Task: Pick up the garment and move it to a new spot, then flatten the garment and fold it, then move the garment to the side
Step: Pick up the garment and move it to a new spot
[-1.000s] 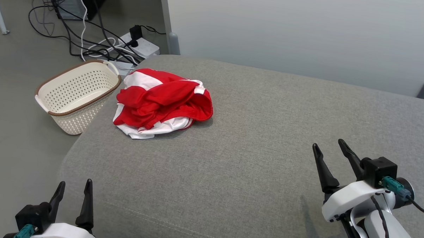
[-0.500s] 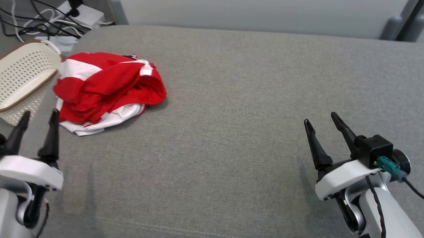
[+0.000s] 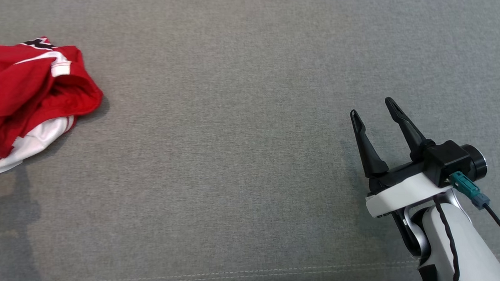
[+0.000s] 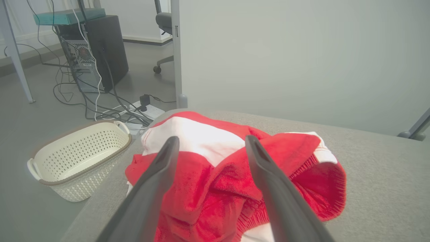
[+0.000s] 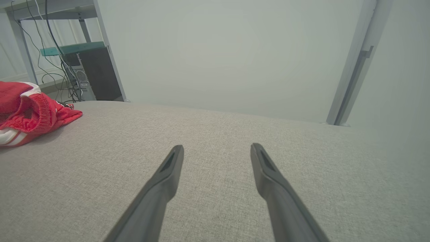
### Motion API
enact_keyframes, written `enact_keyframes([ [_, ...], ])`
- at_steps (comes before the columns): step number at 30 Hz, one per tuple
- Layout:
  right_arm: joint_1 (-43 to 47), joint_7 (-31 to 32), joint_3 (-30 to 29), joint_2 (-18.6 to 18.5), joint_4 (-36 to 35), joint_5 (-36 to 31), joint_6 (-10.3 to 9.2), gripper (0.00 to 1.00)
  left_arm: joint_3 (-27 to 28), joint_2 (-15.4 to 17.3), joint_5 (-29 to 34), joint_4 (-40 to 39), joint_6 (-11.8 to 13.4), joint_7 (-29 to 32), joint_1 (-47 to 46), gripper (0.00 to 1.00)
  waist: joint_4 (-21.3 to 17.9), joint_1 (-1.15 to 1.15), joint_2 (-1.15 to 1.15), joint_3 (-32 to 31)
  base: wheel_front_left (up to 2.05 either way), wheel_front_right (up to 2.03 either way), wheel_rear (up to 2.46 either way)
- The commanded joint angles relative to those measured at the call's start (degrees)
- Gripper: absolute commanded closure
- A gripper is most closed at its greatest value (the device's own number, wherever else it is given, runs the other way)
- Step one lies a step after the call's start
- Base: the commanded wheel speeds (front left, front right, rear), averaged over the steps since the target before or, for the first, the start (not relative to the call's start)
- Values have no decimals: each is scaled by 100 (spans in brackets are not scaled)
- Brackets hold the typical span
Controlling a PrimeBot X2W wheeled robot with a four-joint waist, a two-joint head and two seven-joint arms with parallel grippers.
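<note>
A crumpled red and white garment (image 3: 28, 98) lies bunched at the left edge of the head view on the grey cushioned surface (image 3: 234, 157). In the left wrist view the same garment (image 4: 228, 178) sits right before my left gripper (image 4: 210, 143), whose fingers stand open, pointing at the heap and just above it. My right gripper (image 3: 371, 109) hovers open over bare fabric at the lower right, far from the garment, with nothing between its fingers. The right wrist view catches the garment (image 5: 30, 114) at its far left.
A cream perforated basket (image 4: 79, 159) with a brown rim stands on the floor beside the surface's left end. Behind it are cables, a power strip (image 4: 147, 109) and a computer tower (image 4: 97, 50). A pale wall runs behind the surface.
The head camera has swung down and right, so the garment sits at the picture's left edge and the basket has left it. My left gripper has left the head view; the right stays open.
</note>
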Motion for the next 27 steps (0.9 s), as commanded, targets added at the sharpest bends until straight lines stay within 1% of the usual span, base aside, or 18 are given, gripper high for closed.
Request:
enact_keyframes([
  [1,-35,-66,117,27,-232,-75,8,0,237,395,-106,56,1,-50,-213,0,-310,0,0,307,0,0,0],
  [6,114,-66,100,27,-447,-85,8,0,287,562,-590,646,1,-50,-351,0,-530,0,0,486,0,0,0],
  [9,182,-66,47,27,-526,-121,8,0,126,631,-742,859,1,-50,-449,0,-565,0,0,537,0,0,0],
  [10,198,-66,31,27,-538,-131,8,0,70,654,-743,937,1,-50,-488,64,-567,0,0,541,0,0,0],
  [11,211,-66,11,27,-548,-138,8,0,27,664,-748,1018,1,-50,-532,100,-564,0,0,541,0,0,0],
  [14,240,-66,-72,27,-574,-91,8,0,-28,712,-491,1083,1,-50,-693,100,-514,0,0,526,0,0,0],
  [17,237,-66,-111,27,-545,-39,8,0,267,665,9,764,1,-50,-838,100,-421,0,0,462,0,0,0],
  [19,210,-66,-117,27,-494,16,8,0,531,544,367,374,1,-50,-845,100,-383,0,0,394,0,0,0],
  [21,191,-66,-108,27,-418,68,8,0,662,381,727,-120,1,-50,-831,100,-349,0,0,296,0,0,0],
  [22,191,-66,-108,27,-418,68,8,0,662,381,727,-120,1,-50,-831,100,-349,0,0,296,0,0,0],
  [23,186,-66,-94,27,-353,141,8,0,749,204,1011,-631,1,-50,-811,100,-340,0,0,177,0,0,0],
  [24,187,-66,-89,27,-323,180,8,0,776,113,1126,-883,1,-50,-794,100,-347,0,0,118,0,0,0],
  [25,187,-66,-89,27,-323,180,8,0,776,113,1126,-883,1,-50,-794,100,-347,0,0,118,0,0,0],
  [27,201,-66,-74,27,-256,260,8,0,749,-83,1310,-1426,1,-50,-752,100,-384,0,0,-11,0,0,0],
])
